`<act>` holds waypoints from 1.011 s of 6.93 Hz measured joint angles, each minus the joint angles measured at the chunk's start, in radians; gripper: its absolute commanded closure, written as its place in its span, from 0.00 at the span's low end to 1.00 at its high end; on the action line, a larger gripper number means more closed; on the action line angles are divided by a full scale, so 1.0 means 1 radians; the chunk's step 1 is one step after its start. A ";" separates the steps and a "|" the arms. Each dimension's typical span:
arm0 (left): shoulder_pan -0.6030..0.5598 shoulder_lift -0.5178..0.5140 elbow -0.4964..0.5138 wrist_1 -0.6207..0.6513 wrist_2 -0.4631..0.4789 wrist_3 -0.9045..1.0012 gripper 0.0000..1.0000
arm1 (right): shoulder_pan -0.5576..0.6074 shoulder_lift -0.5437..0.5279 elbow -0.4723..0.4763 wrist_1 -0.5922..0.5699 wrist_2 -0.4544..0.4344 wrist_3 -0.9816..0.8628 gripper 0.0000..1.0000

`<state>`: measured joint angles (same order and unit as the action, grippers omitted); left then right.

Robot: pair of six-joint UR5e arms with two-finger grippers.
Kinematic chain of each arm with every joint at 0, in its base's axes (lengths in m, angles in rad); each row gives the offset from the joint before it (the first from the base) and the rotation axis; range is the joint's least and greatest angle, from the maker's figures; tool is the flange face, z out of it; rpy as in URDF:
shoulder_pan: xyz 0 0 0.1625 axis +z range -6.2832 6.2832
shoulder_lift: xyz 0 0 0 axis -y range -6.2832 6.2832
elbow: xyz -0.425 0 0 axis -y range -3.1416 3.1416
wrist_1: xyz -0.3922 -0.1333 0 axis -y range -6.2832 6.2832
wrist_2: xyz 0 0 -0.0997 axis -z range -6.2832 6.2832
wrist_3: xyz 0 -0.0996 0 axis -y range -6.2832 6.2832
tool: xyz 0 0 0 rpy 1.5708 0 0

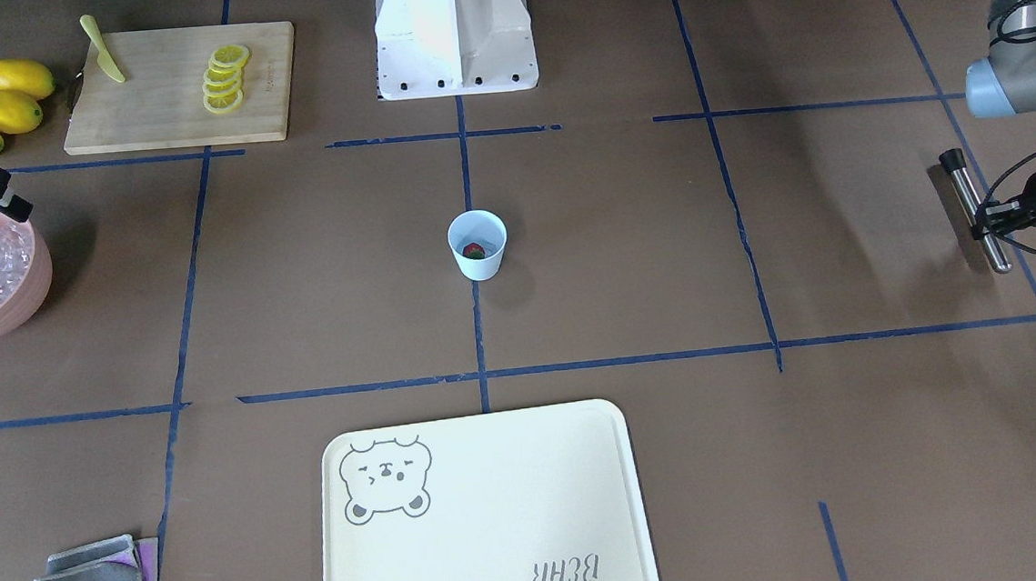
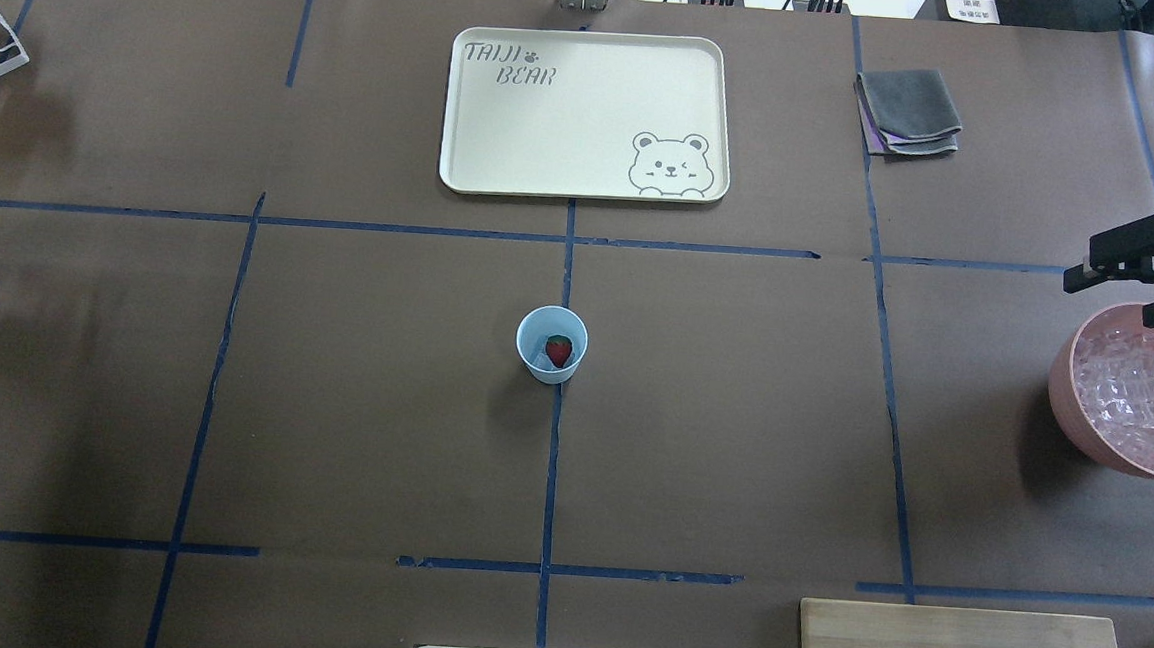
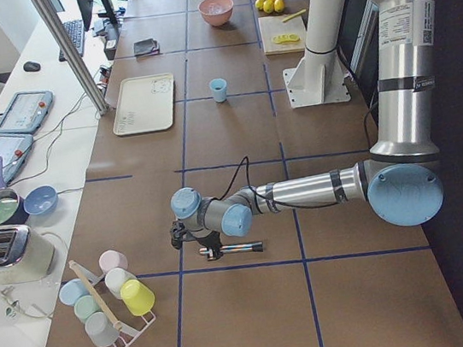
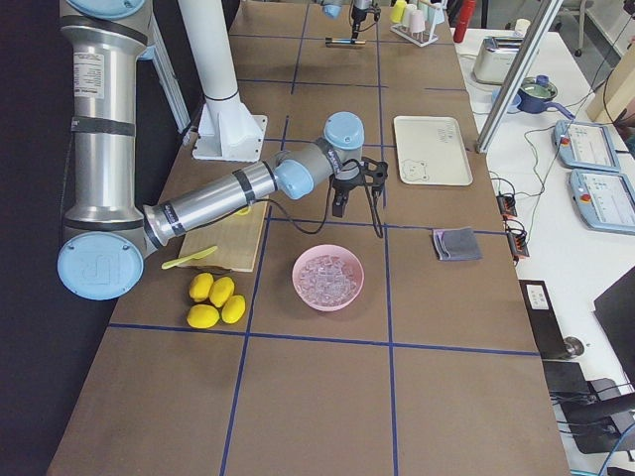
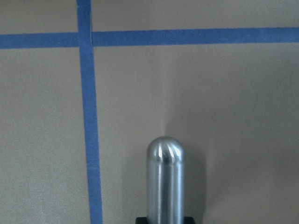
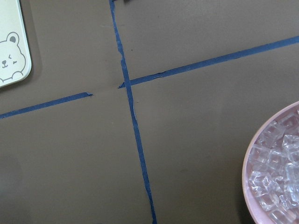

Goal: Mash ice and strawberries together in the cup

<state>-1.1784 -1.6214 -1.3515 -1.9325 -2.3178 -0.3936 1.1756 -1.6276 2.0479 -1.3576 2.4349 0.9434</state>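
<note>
Early stage: strawberry [image 2: 558, 350] lies in cup [image 2: 540, 324] at table centre; ice [image 2: 1139, 393] fills the pink bowl [image 2: 1081, 435], and whether any is in the cup is unclear; right gripper [image 2: 1107, 301] hovers at the bowl's rim, fingers apart and empty; left gripper [image 1: 998, 219] holds a steel rod [image 1: 967, 195]; adding ice and mashing remain

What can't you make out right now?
- What else lies in the cup beside the strawberry: too small, overhead view.
- Firmness of the left gripper's grip on the metal rod: only fingertips in its wrist view, behind cables in the front view.
- The pink bowl: cut by overhead view's right edge.
</note>
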 measured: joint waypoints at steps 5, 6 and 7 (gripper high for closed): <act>0.009 0.000 0.000 0.000 0.002 0.002 0.34 | -0.001 0.000 0.001 0.000 0.001 0.000 0.01; 0.009 0.000 0.000 0.000 0.001 0.002 0.26 | -0.001 0.000 0.001 0.000 0.001 0.000 0.01; 0.009 0.000 0.000 0.000 0.002 0.002 0.12 | -0.001 0.000 0.002 0.000 0.001 0.000 0.00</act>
<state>-1.1690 -1.6214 -1.3514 -1.9328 -2.3163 -0.3919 1.1750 -1.6276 2.0494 -1.3576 2.4360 0.9434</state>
